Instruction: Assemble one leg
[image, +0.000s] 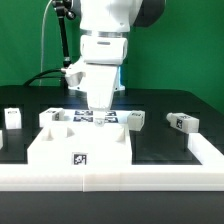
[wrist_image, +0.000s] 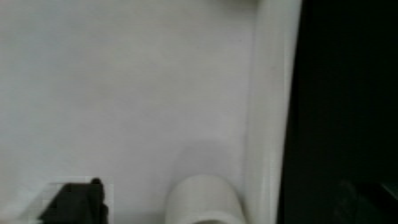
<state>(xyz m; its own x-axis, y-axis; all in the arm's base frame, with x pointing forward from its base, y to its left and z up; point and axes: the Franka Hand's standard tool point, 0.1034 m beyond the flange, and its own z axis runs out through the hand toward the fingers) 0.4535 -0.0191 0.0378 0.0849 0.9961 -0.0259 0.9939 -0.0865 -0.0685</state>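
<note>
Well, far on the exterior view's left sits a first leg (image: 12, 117), then a second leg (image: 57, 117). In the middle the gripper (image: 100, 104) hangs over the back of the big white panel (image: 85, 145), its fingers (wrist_image: 75, 202) apart, holding nothing. A third leg (image: 137, 119) and a fourth leg (image: 182, 122) lie further right

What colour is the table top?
Black; the table shows best in the exterior view.
</note>
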